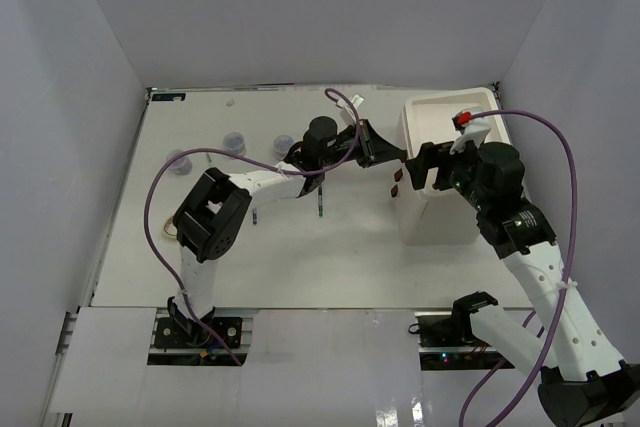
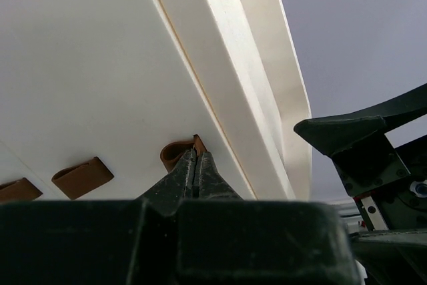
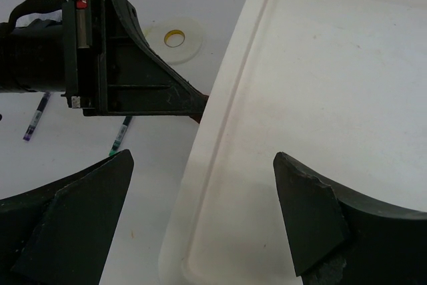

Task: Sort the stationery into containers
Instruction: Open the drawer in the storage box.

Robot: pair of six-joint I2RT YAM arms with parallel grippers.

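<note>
With the thin dark pens (image 1: 320,205) lying at the handle side of the white boxy plastic organiser (image 1: 432,219), its small brown drawer handle (image 2: 175,155) is pinched by the left gripper (image 2: 195,165) and its tray rim straddled by the spread right gripper (image 3: 200,165), so it could be dragged by an unbraced pull.

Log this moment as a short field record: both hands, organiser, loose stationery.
left hand: shut on drawer handle of organiser
right hand: open, over the organiser's tray edge, holding nothing
on table: three jars, tape ring, pens
sorted so far: nothing visible in tray
</note>
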